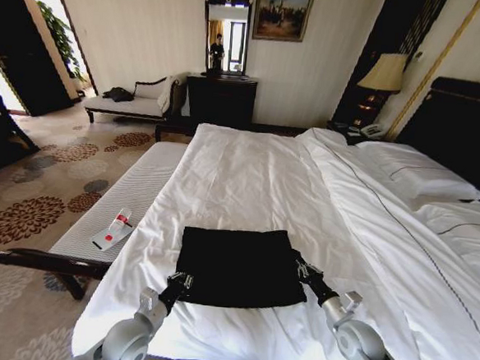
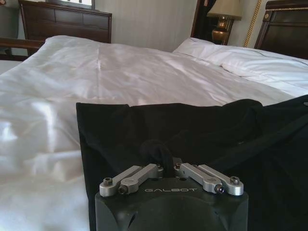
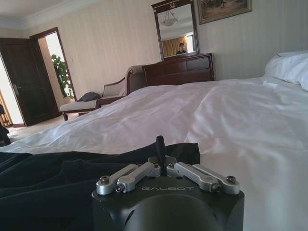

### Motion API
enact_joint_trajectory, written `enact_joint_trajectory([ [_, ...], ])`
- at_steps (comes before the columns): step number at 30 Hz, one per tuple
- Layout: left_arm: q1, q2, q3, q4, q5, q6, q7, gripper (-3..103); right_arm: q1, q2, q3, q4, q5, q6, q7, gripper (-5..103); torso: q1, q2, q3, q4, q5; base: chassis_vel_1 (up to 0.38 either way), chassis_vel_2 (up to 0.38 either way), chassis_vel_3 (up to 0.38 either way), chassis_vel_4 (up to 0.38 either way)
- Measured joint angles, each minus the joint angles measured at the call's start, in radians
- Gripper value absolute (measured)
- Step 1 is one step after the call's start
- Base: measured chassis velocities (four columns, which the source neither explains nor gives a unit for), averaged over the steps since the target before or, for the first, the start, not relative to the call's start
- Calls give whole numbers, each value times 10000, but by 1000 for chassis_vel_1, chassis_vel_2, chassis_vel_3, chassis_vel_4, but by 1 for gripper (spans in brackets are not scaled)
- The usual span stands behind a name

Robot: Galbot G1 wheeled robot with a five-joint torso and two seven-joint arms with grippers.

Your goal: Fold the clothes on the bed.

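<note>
My left gripper is closed on a small pinch of the black soft-fabric T-shirt, at its near left corner. In the left wrist view the cloth stands up as a little fold between the fingers, and the word "GALBOT" is printed in pale letters on the dark gripper body. My right gripper is also closed on the T-shirt, at its right edge; in the right wrist view a thin ridge of black cloth rises between its metal fingers, and the same "GALBOT" word is there.

The T-shirt lies as a flat, almost square black shape, with soft wrinkles near both grippers. I cannot see any lettering on it.

It rests on the near part of the large bed with the smooth white duvet, a little left of the middle. White pillows and a dark wooden headboard are at the far right. A grey striped bench with dark wood frame stands to the left of the bed.
</note>
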Motion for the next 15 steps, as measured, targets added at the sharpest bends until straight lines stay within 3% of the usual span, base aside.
enact_joint_trajectory([
  [14, 226, -51, 33, -20, 302, 104, -127, 3, -862, 22, 86, 162, -378, 337, -25, -2, 0, 0, 0, -2, 1, 0, 0, 0, 0],
  [15, 270, -24, 33, -54, 308, 186, -251, 1, -950, 28, 84, 162, -479, 485, -31, 3, 0, 0, 0, -3, 1, 0, 0, 0, 0],
])
